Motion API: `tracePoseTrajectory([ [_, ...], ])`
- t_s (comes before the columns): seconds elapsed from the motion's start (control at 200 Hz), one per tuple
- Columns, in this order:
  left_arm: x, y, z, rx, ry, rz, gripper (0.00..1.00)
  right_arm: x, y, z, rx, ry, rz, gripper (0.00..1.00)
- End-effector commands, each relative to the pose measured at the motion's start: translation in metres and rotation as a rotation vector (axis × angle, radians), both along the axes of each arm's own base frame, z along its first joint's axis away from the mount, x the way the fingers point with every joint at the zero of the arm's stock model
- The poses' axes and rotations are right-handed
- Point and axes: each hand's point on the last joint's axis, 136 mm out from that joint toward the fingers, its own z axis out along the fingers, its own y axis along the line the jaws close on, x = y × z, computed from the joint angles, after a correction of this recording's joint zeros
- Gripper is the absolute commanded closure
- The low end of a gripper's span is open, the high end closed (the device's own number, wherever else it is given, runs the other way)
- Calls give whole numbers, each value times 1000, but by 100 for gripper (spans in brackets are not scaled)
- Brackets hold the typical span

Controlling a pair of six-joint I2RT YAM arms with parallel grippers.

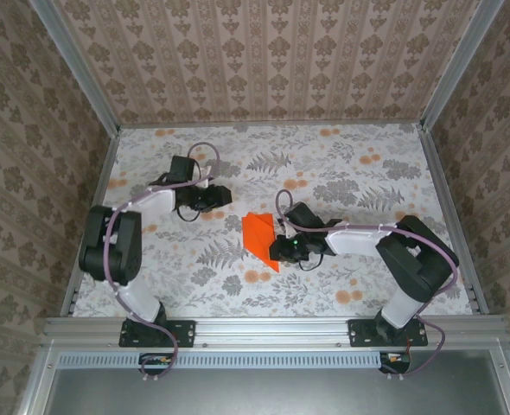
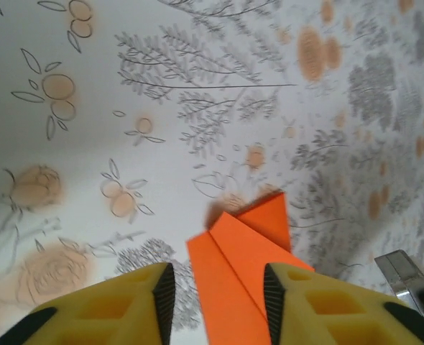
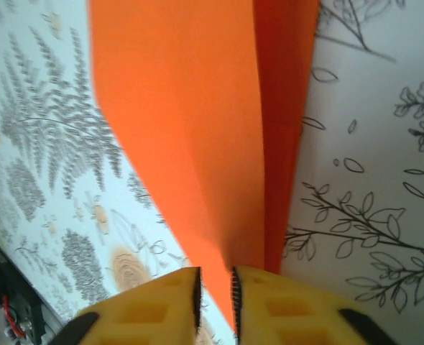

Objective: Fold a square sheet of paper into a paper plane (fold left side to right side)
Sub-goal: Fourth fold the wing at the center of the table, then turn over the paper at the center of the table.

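The square sheet of paper [image 1: 259,235], bright orange and creased to a narrower pointed shape, lies mid-table on the flowered cloth. My right gripper [image 1: 283,249] is at its right edge. In the right wrist view the paper [image 3: 190,108] runs down into the narrow gap of that gripper [image 3: 215,287], whose pads stand slightly apart around its edge. My left gripper [image 1: 223,195] is up and to the left of the sheet, a short way off. Seen from the left wrist, the folded paper [image 2: 241,251] shows between the open fingers of the left gripper [image 2: 219,295].
A flower-and-fern printed cloth [image 1: 341,173] covers the table. Wallpapered walls with metal posts close in the back and both sides. An aluminium rail [image 1: 272,327] runs along the near edge. A metal part [image 2: 406,277] shows at the lower right of the left wrist view.
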Motion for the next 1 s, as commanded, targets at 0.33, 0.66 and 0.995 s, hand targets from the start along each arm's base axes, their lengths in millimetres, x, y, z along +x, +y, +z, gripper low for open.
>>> tracePoseTrajectory([
  [0.33, -62, -41, -26, -118, 144, -13, 51, 48, -23, 41, -26, -267, 16, 48],
  [0.66, -60, -53, -40, -113, 174, -7, 50, 73, 8, 24, 5, -237, 96, 53],
  [0.995, -65, -67, -45, -106, 193, -45, 48, 81, -3, 17, -16, -225, 64, 93],
])
